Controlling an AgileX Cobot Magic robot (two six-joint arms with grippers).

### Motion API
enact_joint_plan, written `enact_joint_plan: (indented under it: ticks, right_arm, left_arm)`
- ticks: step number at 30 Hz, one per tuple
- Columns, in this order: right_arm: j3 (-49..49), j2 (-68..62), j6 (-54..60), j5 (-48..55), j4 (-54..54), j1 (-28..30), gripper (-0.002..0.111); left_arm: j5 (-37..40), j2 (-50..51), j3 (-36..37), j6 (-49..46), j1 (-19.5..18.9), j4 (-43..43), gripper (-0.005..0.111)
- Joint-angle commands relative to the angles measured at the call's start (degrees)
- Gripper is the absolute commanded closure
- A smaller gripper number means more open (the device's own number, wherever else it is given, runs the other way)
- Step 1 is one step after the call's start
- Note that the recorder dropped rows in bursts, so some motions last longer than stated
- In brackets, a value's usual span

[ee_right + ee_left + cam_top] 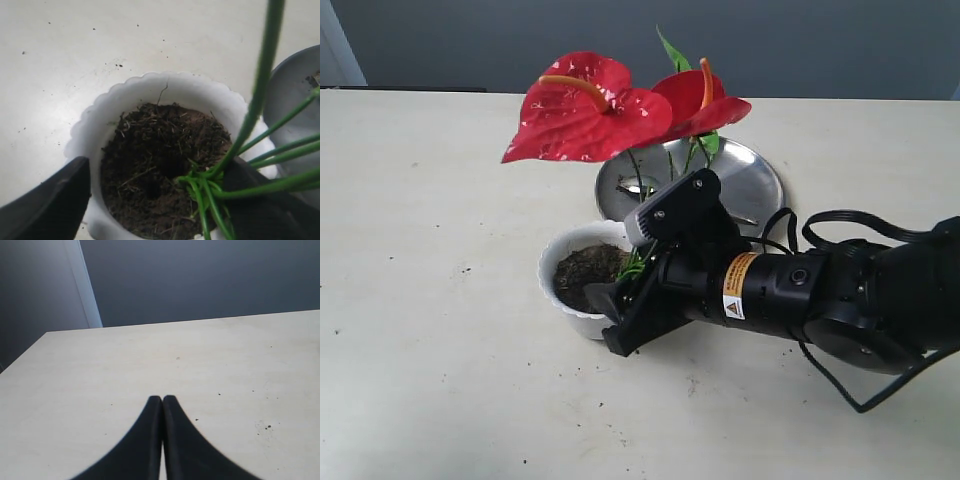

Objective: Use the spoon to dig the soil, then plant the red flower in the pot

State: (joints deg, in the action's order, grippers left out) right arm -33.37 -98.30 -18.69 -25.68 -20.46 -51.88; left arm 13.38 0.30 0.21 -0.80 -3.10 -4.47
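On inspection, the right arm (820,295) lies extended low and nearly level, its wrist rolled so one finger sits above the other, the right gripper (620,285) standing with jaws spread wide, while the left gripper (162,399) has both dark fingers pressed together, tips touching.

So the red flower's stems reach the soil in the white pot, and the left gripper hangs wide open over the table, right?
No: the left gripper is shut, fingertips pressed together, per the left wrist view. The rest holds.
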Motion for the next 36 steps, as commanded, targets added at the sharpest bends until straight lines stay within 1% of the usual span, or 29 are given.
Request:
enact_joint_plan:
  ticks: [1, 8, 18, 26, 32, 34, 36]
  right_arm:
    - [2.2, -1.4, -0.9, 10.2, -0.4, -0.1, 0.038]
    - [2.2, 1.4, 0.7, 8.8, -0.4, -0.1, 0.039]
    - [2.2, 1.8, 0.7, 8.7, -0.7, -0.3, 0.039]
    - [2.2, 2.1, 0.7, 3.6, 0.4, -0.3, 0.039]
    - [2.2, 2.1, 0.7, 3.0, 1.7, -0.3, 0.039]
    - [2.2, 2.1, 0.7, 2.9, 1.7, -0.3, 0.042]
    - [2.2, 2.1, 0.7, 2.9, 1.7, -0.3, 0.050]
  left_arm:
    - [-0.1, -0.3, -0.2, 0.2, 0.4, 0.4, 0.106]
    - [-0.1, -0.3, -0.2, 0.2, 0.4, 0.4, 0.106]
    - [-0.1, -0.3, -0.2, 0.2, 0.4, 0.4, 0.106]
    - [-0.1, -0.3, -0.2, 0.2, 0.4, 0.4, 0.106]
    - [-0.1, -0.3, -0.2, 0.2, 0.4, 0.4, 0.106]
    - [-0.1, -0.3, -0.2, 0.2, 0.4, 0.4, 0.106]
    - [-0.1, -0.3, -0.2, 0.2, 0.4, 0.4, 0.106]
